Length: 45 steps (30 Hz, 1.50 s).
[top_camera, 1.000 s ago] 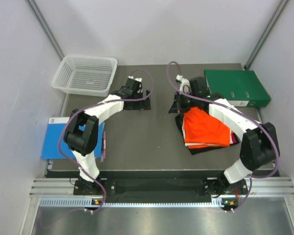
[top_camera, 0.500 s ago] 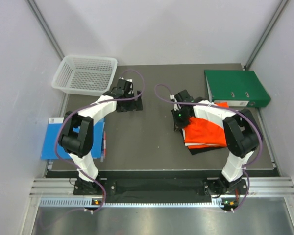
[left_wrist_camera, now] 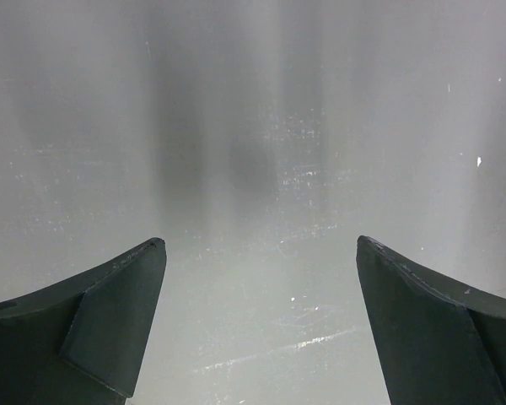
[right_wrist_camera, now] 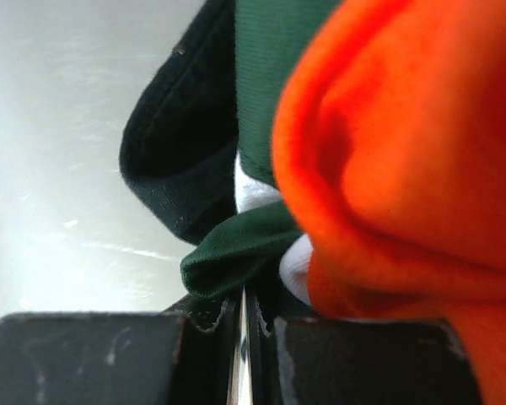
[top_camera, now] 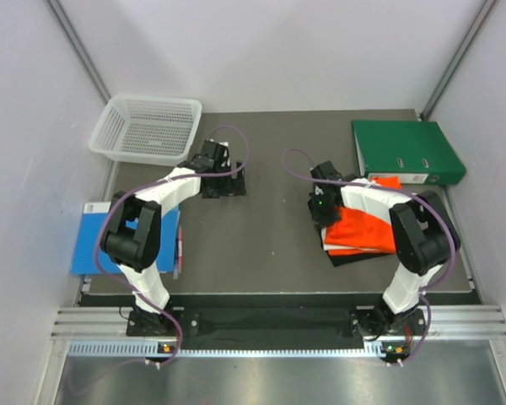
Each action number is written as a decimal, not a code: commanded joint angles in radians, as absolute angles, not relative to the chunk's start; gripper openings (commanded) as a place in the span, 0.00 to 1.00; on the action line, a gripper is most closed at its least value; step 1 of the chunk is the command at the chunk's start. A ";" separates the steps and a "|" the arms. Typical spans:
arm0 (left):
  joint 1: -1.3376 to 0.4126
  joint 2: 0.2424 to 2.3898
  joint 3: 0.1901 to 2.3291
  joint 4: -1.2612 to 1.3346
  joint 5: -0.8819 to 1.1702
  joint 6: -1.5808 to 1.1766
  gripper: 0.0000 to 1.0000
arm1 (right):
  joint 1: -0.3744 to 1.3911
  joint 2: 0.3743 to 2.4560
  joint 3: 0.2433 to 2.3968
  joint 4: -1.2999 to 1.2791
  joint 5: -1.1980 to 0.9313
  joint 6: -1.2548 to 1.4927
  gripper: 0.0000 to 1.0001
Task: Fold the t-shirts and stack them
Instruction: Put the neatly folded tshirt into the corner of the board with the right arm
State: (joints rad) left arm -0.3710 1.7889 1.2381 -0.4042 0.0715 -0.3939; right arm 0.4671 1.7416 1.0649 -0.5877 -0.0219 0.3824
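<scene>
Drawn back toward the near side over the last second, away from the green binder (top_camera: 407, 150), and now set low at the left edge of the t-shirts (top_camera: 367, 238): the right gripper (top_camera: 324, 207), with the heap looking tighter than before. Shifted slightly nearer too, the left gripper (top_camera: 222, 180). Nearest of all, flat on the table (top_camera: 261, 261) at the left and well apart from any cloth, a blue book (top_camera: 110, 245), probably mere clutter. Further in, on the right half, a loose pile rather than a neat stack, with the orange shirt (top_camera: 363, 228) on top and the black shirt (top_camera: 346, 258) poking out under its near edge. From the right wrist, jaws clenched tight with only a sliver of light between them. Bunched right at the tips, a fold of dark green cloth (right_wrist_camera: 236, 253), white cloth (right_wrist_camera: 253, 192) behind it, black to the left, orange billowing to the right. Cannot tell whether a hem is truly nipped or merely nudged; likely there to drag or tuck the edge and square the heap. Across the bare middle, left fingers spread wide above the grey surface with nothing between them, apparently kept out of the way and ready to take a corner once a shirt needs spreading. Farthest back, the binder just beyond the pile on the right, and a white basket (top_camera: 143, 154) in the left corner, neither part of the folding.
</scene>
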 commanded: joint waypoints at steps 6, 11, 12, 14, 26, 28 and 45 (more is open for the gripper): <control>-0.370 1.744 1.232 -0.359 0.101 -0.399 0.99 | 0.310 1.654 0.988 -0.727 0.317 0.413 0.00; -0.370 1.752 1.233 -0.353 0.113 -0.400 0.99 | 0.230 1.612 0.973 -0.759 0.420 0.400 0.00; -0.370 1.753 1.233 -0.354 0.114 -0.400 0.99 | 0.200 1.611 0.973 -0.770 0.439 0.397 0.00; -0.370 1.758 1.235 -0.353 0.115 -0.400 0.99 | 0.166 1.597 0.974 -0.773 0.445 0.379 0.00; -0.368 1.740 1.221 -0.359 0.095 -0.385 0.99 | 0.178 1.464 1.002 -0.675 0.186 0.295 0.25; -0.370 1.735 1.226 -0.364 0.086 -0.377 0.99 | 0.186 1.393 1.005 -0.628 0.108 0.288 0.39; -0.364 1.635 1.178 -0.333 -0.035 -0.328 0.99 | 0.232 1.266 0.945 -0.229 -0.089 0.264 1.00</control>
